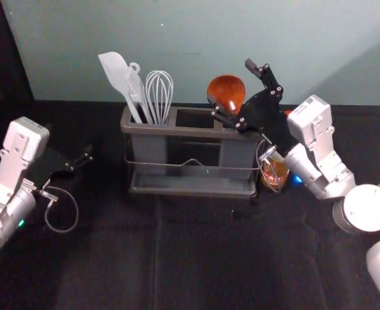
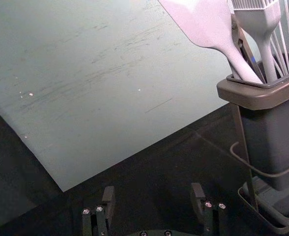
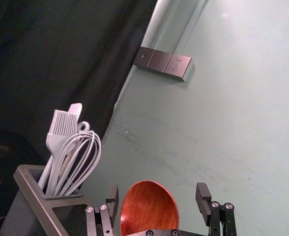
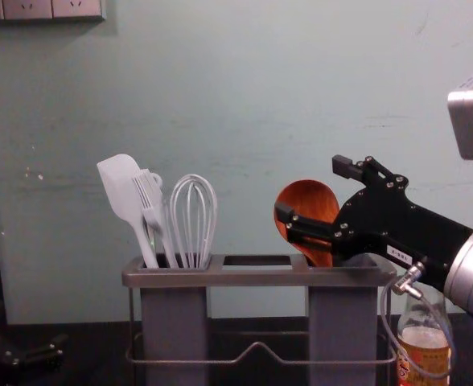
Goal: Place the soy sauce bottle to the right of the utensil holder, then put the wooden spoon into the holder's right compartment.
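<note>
My right gripper [image 1: 232,82] is open above the right end of the utensil holder [image 1: 145,130], its fingers spread around the wooden spoon's bowl [image 1: 227,90] without closing on it. In the chest view the spoon [image 4: 310,199] stands bowl up in the right compartment, its handle hidden inside. The right wrist view has the spoon [image 3: 148,209] between the open fingers of my right gripper [image 3: 158,191]. The soy sauce bottle [image 4: 423,352] stands right of the holder, partly behind the arm's cable. My left gripper [image 1: 70,147] is parked at the left; the left wrist view shows this gripper [image 2: 153,191] open.
A white spatula [image 1: 115,72], a brush and a whisk [image 1: 159,93] stand in the holder's left compartment. The wall [image 1: 177,51] rises close behind the holder. A wire rail [image 4: 261,347] runs across its front, and black cloth [image 1: 196,258] covers the table.
</note>
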